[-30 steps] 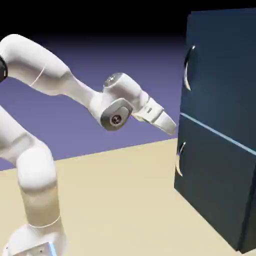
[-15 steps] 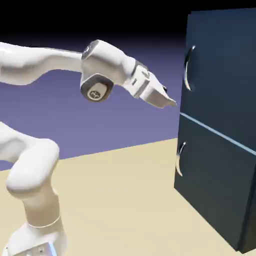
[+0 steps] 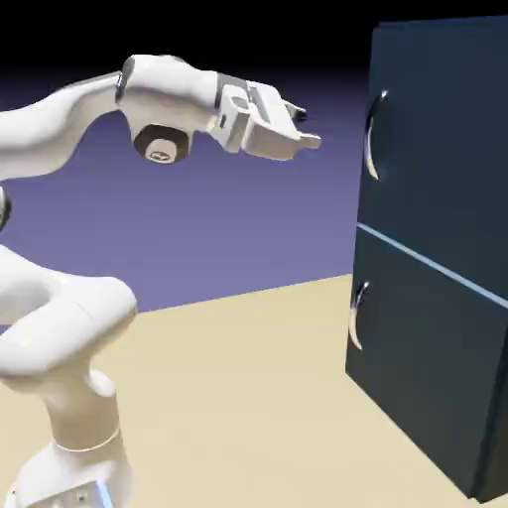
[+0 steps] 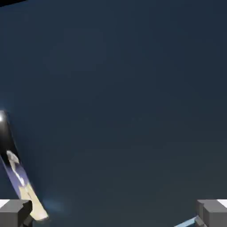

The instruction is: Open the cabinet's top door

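The dark navy cabinet (image 3: 437, 248) stands at the right of the exterior view, with a thin pale seam between its two doors. The top door (image 3: 442, 139) carries a curved silver handle (image 3: 373, 134) near its left edge. My gripper (image 3: 303, 134) hovers to the left of that handle at about its height, a clear gap away, pointing at the door. In the hand view the top door (image 4: 119, 102) fills the frame, its handle (image 4: 17, 177) lies at the lower left, and the two fingertips (image 4: 15, 213) sit far apart at the bottom corners. The gripper is open and holds nothing.
The lower door (image 3: 427, 367) has a smaller silver handle (image 3: 357, 316) below the seam. The tan table (image 3: 248, 397) stretches from the robot's base to the cabinet's foot. My arm arches in from the exterior view's left.
The hand has risen from near the seam's height to the top handle's height and levelled out toward the door. The cabinet's doors have not moved.
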`<action>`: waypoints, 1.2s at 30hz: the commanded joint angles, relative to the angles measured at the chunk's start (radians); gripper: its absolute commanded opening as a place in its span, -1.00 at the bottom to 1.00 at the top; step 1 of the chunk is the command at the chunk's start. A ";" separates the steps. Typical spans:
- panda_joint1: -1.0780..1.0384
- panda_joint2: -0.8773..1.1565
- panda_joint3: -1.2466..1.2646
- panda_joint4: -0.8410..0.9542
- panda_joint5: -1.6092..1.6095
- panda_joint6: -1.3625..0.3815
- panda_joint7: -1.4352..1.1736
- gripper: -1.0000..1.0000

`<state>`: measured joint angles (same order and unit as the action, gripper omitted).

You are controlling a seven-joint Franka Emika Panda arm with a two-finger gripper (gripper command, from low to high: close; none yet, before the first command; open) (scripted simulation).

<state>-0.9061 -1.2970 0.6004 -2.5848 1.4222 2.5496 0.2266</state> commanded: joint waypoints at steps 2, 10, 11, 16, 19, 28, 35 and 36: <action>-0.056 -0.044 0.037 0.014 0.087 -0.030 -0.031 0.00; -0.281 -0.222 0.184 0.069 0.435 -0.149 -0.157 0.00; -0.309 -0.245 0.202 0.076 0.479 -0.164 -0.173 0.00; -0.449 -0.356 0.294 0.110 0.696 -0.239 -0.252 0.00; -0.534 -0.422 0.349 0.131 0.827 -0.283 -0.299 0.00; -0.729 -0.466 0.412 0.277 0.983 -0.311 -0.299 -1.00; -0.643 -0.466 0.326 0.044 1.049 -0.609 -0.457 -1.00; -0.639 -0.465 0.311 0.017 1.052 -0.652 -0.473 -1.00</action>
<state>-1.5445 -1.7619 0.9120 -2.5676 2.4751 1.8965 -0.2470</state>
